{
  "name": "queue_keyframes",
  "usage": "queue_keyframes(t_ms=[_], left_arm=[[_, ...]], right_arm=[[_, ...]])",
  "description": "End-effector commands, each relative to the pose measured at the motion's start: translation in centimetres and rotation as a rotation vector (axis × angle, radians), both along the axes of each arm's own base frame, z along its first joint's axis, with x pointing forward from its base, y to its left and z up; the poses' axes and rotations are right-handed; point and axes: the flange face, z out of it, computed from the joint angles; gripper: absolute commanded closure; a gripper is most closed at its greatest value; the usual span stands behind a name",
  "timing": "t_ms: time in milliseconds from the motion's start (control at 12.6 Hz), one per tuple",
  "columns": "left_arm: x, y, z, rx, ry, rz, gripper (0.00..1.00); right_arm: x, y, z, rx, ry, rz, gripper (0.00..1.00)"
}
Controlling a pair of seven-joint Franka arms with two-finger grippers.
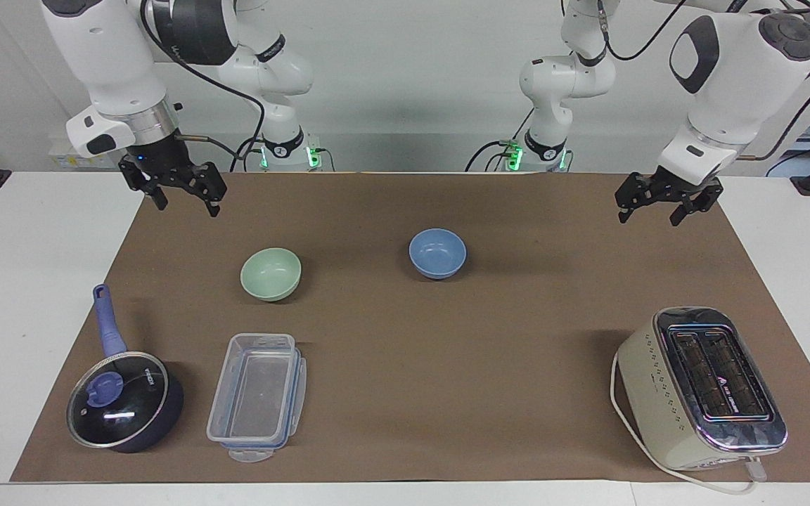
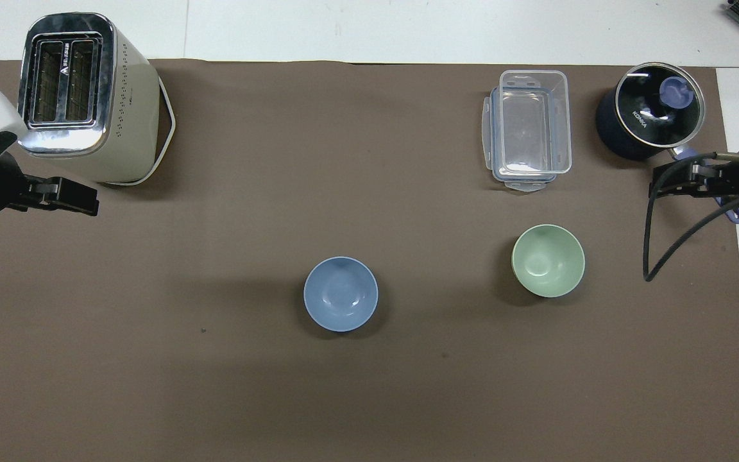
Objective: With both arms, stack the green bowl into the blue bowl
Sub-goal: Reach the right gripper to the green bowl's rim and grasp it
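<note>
Both white jointed arms hang bent above the brown mat's corners nearest the robots — left gripper [image 1: 659,213] and right gripper [image 1: 185,202] pointing down, fingers spread, holding nothing. The periwinkle-blue round bowl [image 1: 437,253] sits mid-mat; the mint-green round bowl [image 1: 271,273] beside it, toward the right arm's end.

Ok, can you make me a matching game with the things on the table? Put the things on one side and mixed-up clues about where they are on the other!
Things:
1. green bowl
2. blue bowl
3. toaster
4. saucepan

Clues:
A. toward the left arm's end of the table
B. has a glass lid on it
C. near the middle of the brown mat
D. just nearer to the robots than the clear plastic box

Pairs: 1-D, 2-C, 3-A, 4-B
</note>
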Motion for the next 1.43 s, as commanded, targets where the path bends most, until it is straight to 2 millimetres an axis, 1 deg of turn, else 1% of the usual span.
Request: queue_keyframes(t_ms=[0, 80, 239, 318, 557, 637, 716, 796, 876, 1035, 1114, 1274, 1353], left_arm=[[-0.6, 0.2, 0.1, 0.024, 0.007, 0.007, 0.0], [-0.6, 0.2, 0.1, 0.024, 0.007, 0.008, 0.0], [-0.6, 0.2, 0.0, 0.024, 0.008, 0.008, 0.0], [-0.6, 0.2, 0.1, 0.024, 0.007, 0.008, 0.0], [-0.6, 0.2, 0.1, 0.024, 0.007, 0.01, 0.0], [-0.6, 0.2, 0.0, 0.024, 0.008, 0.008, 0.0], [-0.6, 0.2, 0.1, 0.024, 0.008, 0.008, 0.0], [-0.6, 0.2, 0.0, 0.024, 0.01, 0.007, 0.0], [-0.6, 0.2, 0.1, 0.024, 0.007, 0.008, 0.0], [-0.6, 0.2, 0.1, 0.024, 0.007, 0.008, 0.0], [-0.6, 0.2, 0.1, 0.024, 0.008, 0.01, 0.0], [-0.6, 0.2, 0.0, 0.024, 0.01, 0.008, 0.0], [-0.6, 0.2, 0.1, 0.024, 0.007, 0.008, 0.0]], right_arm=[[-1.2, -0.2, -2.3, -0.006, -0.01, 0.002, 0.0], [-1.1, -0.6, -4.0, -0.005, 0.005, -0.005, 0.0], [-1.3, -1.1, -8.9, -0.006, 0.004, -0.011, 0.0], [-1.3, -1.2, -11.1, -0.005, 0.002, -0.011, 0.0], [-2.2, -2.1, -16.6, -0.003, -0.002, -0.023, 0.0], [-2.9, -3.1, -18.8, -0.002, 0.002, -0.037, 0.0], [-3.4, -3.2, -20.1, -0.002, 0.006, -0.035, 0.0], [-3.6, -3.3, -21.9, 0.001, 0.015, -0.032, 0.0], [-4.1, -3.1, -22.9, 0.002, 0.019, -0.029, 0.0], [-5.2, -2.3, -23.8, 0.001, 0.043, -0.009, 0.0], [-5.1, -2.0, -24.8, 0.004, 0.052, -0.004, 0.0], [-4.5, -1.6, -27.3, 0.01, 0.039, 0.025, 0.0], [-4.4, -1.3, -28.0, 0.011, 0.042, 0.048, 0.0]])
